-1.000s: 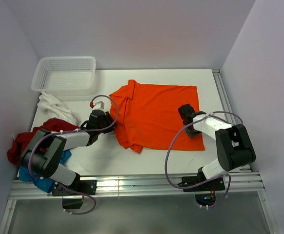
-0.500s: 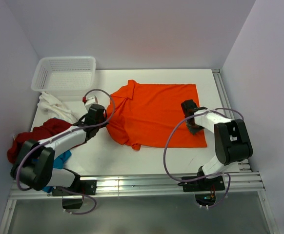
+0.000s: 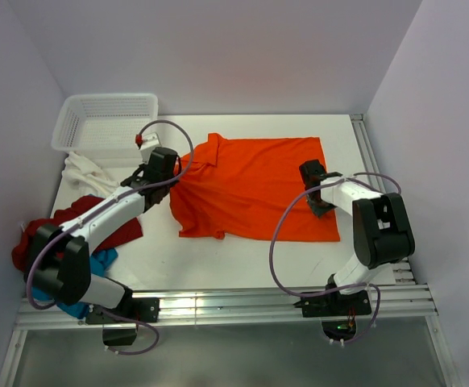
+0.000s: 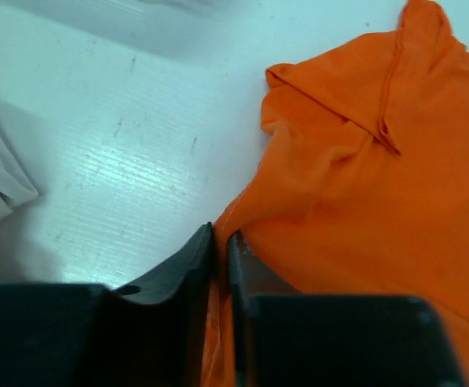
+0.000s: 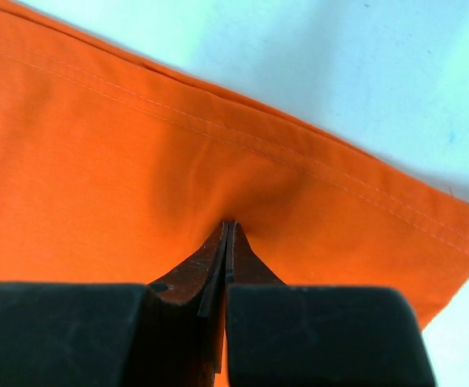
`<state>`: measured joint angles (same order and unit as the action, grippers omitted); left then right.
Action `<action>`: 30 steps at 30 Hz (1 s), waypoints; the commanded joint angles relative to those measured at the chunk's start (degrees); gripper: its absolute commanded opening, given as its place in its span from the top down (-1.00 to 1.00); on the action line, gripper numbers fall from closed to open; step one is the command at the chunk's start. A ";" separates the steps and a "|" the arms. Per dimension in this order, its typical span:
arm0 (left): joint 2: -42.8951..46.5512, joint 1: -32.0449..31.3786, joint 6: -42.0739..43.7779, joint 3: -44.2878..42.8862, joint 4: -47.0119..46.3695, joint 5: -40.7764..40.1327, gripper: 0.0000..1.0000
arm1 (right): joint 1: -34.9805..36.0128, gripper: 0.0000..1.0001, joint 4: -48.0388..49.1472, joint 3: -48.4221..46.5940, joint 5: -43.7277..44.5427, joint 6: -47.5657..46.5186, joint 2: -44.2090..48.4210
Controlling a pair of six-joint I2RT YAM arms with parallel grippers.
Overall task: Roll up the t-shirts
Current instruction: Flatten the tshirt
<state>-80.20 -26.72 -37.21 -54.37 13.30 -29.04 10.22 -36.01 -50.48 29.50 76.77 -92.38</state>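
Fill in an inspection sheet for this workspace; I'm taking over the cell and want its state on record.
Surface: white table, lightly scuffed.
Job's things: orange shirt spread mid-table; white shirt, dark red shirt and blue shirt heaped at the left edge.
Clutter: mesh basket in the far left corner.
Grippers: left end effector shut on the orange shirt's left side; right end effector shut near its hem.
Cables: purple cables loop off both arms; no snag seen.
Surroundings: plain walls; metal rail at the near edge.
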 commanded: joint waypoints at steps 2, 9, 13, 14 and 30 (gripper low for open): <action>-3.55 1.75 1.70 -3.99 3.22 -4.98 0.39 | -0.55 1.00 4.35 0.89 1.00 -3.81 3.33; -1.38 4.66 -0.23 -1.97 3.31 -3.49 -0.89 | -0.46 1.00 11.49 6.62 -0.32 -10.41 14.93; 8.02 4.22 0.38 5.99 -2.38 4.67 -0.90 | 1.99 1.00 12.18 8.55 2.49 -13.22 20.64; 10.31 3.70 0.30 7.94 -3.53 6.34 -0.89 | 2.96 0.99 14.45 10.56 2.67 -14.10 22.14; 27.74 -8.52 -9.89 32.39 -16.81 10.14 -0.92 | 36.62 0.52 43.48 22.71 -11.91 -32.39 28.31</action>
<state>-53.91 -35.09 -44.34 -23.22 1.56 -18.28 44.86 -0.12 -28.75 20.36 47.03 -65.87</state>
